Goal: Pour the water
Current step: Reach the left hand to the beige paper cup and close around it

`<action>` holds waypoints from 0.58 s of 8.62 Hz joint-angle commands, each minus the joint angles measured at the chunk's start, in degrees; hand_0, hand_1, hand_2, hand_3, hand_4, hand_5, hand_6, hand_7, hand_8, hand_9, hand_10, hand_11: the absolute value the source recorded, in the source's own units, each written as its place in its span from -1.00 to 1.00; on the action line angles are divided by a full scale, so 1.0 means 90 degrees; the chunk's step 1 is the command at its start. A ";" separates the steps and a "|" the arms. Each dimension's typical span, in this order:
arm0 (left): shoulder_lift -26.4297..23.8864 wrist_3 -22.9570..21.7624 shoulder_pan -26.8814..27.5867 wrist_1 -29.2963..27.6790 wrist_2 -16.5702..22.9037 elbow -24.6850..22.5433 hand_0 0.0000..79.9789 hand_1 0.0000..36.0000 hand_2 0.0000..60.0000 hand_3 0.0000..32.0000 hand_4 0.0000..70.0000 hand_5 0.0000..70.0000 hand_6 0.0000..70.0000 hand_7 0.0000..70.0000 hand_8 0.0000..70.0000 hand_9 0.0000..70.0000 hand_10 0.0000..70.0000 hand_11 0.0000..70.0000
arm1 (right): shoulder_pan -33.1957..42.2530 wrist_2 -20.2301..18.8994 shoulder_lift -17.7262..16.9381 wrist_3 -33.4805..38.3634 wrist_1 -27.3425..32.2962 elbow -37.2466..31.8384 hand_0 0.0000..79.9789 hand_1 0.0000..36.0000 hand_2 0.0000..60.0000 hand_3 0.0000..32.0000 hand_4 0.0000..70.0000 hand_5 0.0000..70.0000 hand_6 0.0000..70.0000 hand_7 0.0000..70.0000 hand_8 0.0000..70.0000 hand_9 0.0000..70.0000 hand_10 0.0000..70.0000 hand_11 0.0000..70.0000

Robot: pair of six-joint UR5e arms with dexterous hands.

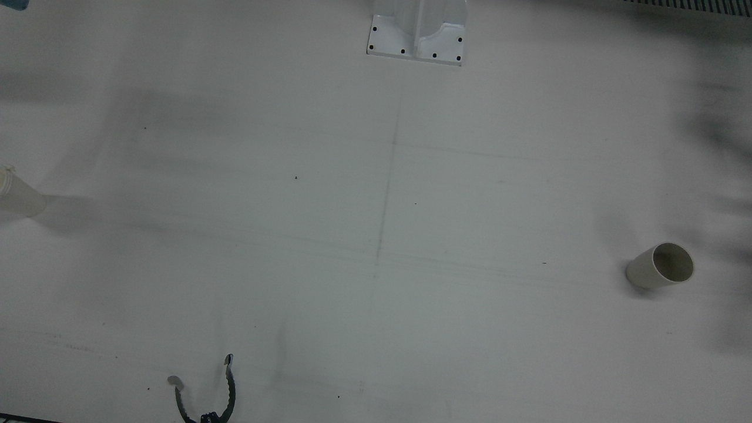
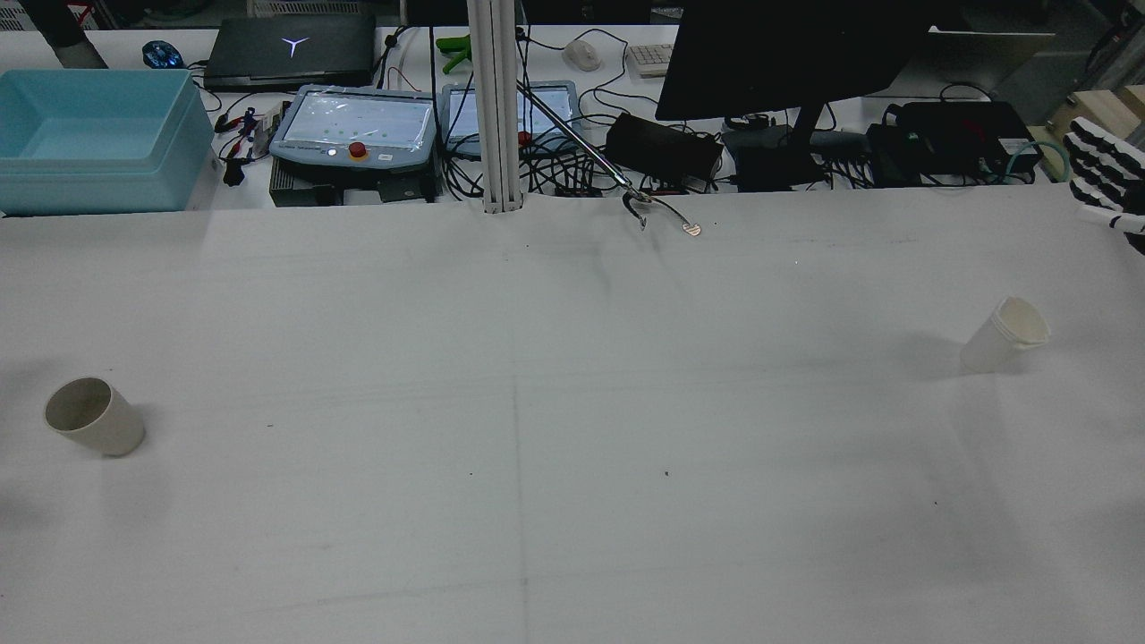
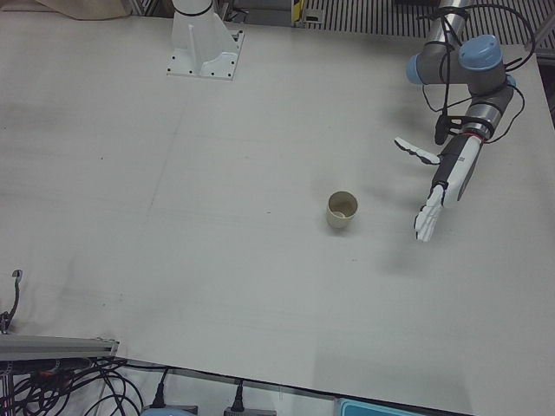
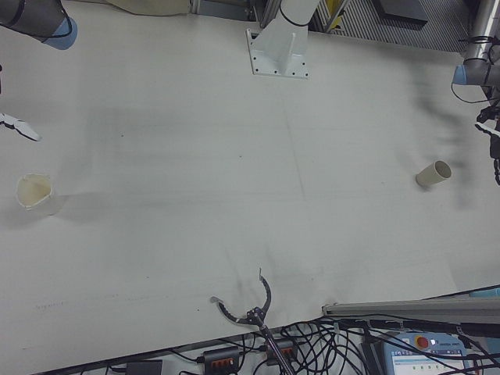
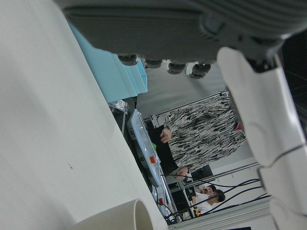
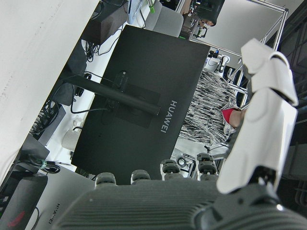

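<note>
The left robot hand (image 3: pixel 438 186) hangs above the counter (image 3: pixel 260 260) at its own side of the station, fingers stretched out straight and spread, pointing forward, nearly level, thumb splayed away from the palm, holding nothing. Its arm (image 3: pixel 464 65) bends down from a grey and blue elbow. The right robot hand (image 2: pixel 1105 174) shows only at the edge of the rear view, fingers extended and apart, empty, raised clear of the counter.

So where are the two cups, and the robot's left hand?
Left cup (image 3: pixel 342 211): left-front view, outer wall.
Right cup (image 2: pixel 1002 336): rear view, side wall.
Left hand (image 3: pixel 437 198): left-front view, palm.
</note>
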 commanded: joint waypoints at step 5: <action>-0.0905 0.0021 0.1106 0.0390 -0.0840 0.0601 0.71 0.17 -1.00 -1.00 -0.60 -1.00 -0.84 -0.95 -1.00 -1.00 -1.00 -0.93 | -0.0047 0.0000 0.0000 -0.0019 0.0000 -0.0014 0.21 0.16 -0.23 -1.00 -1.00 -0.86 -0.77 -1.00 -0.98 -1.00 -1.00 -1.00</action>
